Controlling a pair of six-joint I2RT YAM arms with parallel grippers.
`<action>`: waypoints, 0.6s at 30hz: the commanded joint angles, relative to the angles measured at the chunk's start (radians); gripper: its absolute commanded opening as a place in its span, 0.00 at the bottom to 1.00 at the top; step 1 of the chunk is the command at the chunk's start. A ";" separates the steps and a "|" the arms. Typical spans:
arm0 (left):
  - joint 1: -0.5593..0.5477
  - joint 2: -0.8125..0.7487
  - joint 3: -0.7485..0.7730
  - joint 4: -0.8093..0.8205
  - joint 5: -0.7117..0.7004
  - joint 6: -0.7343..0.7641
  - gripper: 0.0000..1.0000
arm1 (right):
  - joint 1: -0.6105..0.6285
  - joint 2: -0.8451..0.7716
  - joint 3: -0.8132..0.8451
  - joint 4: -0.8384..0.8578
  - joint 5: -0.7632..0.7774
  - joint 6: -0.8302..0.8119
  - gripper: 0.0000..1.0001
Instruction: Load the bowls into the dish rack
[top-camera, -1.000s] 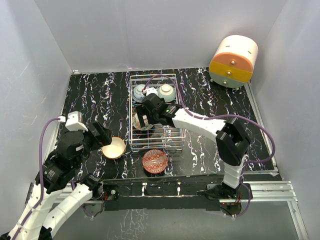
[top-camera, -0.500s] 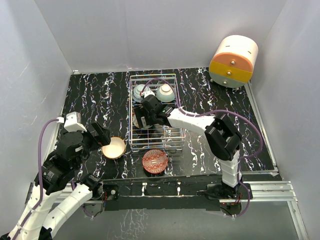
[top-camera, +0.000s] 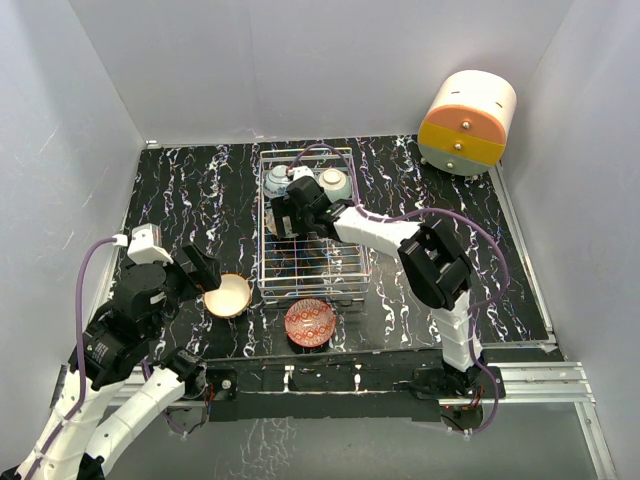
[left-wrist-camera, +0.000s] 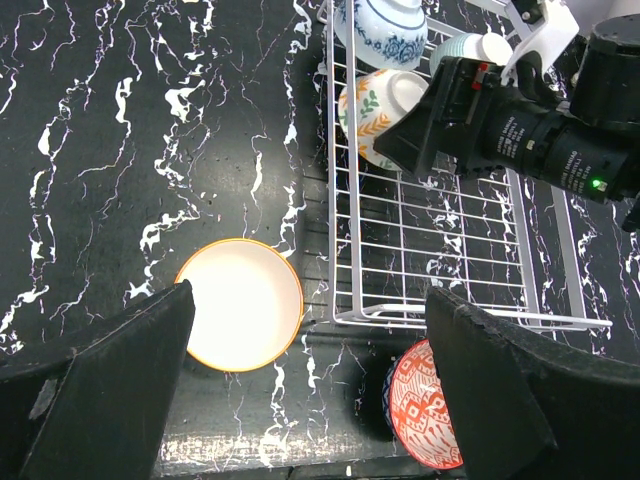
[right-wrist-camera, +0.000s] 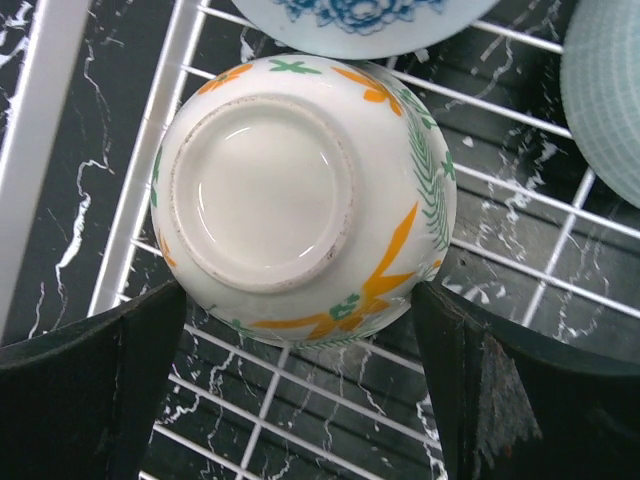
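1. Top external view first: the dish rack (top-camera: 340, 272) is sitting on the black marbled tabletop (top-camera: 190, 200), toward the far edge and about midway across. The right arm is reaching over the rack's far half.
2. The right fingers (right-wrist-camera: 90, 400) are standing spread wide, one on either side of the leafy bowl (right-wrist-camera: 300, 200). Whether they are touching it, I cannot tell.
3. That leafy bowl is lying inside the rack against its left wall. Its foot ring is facing the wrist camera, and orange and green leaves are showing on its outside.
4. The blue patterned bowl (right-wrist-camera: 360, 20) is resting just beyond it at the rack's far left. The pale mint bowl (right-wrist-camera: 610, 90) is sitting beside that one at the far right.
5. The left fingers (left-wrist-camera: 110, 390) are hanging spread wide too, gripping nothing, above the left part of the tabletop.
6. The cream-tan bowl (left-wrist-camera: 240, 315) is sitting upright on the tabletop just outside the rack's near left corner.
7. The red patterned bowl (left-wrist-camera: 425, 405) is sitting by the near edge of the tabletop, just in front of the rack, with its inside facing up.
8. The cream-and-orange drawer unit (top-camera: 467, 122) is standing at the far right corner.
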 joint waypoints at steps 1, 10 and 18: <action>-0.002 0.007 0.000 0.004 -0.018 0.010 0.97 | -0.004 0.037 0.088 0.108 -0.016 -0.007 0.99; -0.002 0.009 0.000 -0.002 -0.022 0.012 0.97 | -0.004 0.029 0.080 0.100 -0.059 0.000 0.99; -0.002 0.025 -0.012 0.013 -0.008 0.009 0.97 | -0.003 -0.089 -0.027 0.091 -0.114 -0.017 0.99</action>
